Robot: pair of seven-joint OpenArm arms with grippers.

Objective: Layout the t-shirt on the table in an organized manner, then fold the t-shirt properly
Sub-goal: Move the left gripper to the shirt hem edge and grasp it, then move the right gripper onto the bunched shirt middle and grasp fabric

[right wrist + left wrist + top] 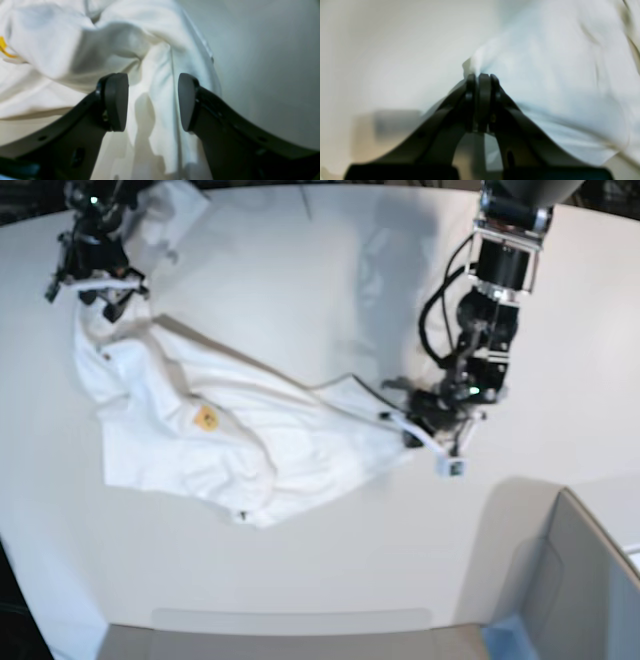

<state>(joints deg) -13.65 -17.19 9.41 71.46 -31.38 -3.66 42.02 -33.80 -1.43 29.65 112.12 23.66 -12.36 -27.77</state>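
The white t-shirt (pixel 230 445) lies crumpled across the left half of the table (pixel 330 270), with a small yellow-orange label (pixel 205 418) showing on top. At the shirt's right tip, my left gripper (pixel 405 420) is shut on a corner of the cloth; the left wrist view shows the left gripper (pixel 482 75) with jaws together and the t-shirt (pixel 557 62) pinched at their tips. My right gripper (pixel 105 290) hovers at the shirt's far left end. In the right wrist view the right gripper (pixel 153 100) stands open, a fold of the t-shirt (pixel 125 37) lying between its fingers.
A grey box-like corner piece (pixel 580 580) stands at the near right of the table. The left arm's cables (pixel 440 310) hang above the table's right middle. A bare strip of table edge (pixel 290 620) runs along the front.
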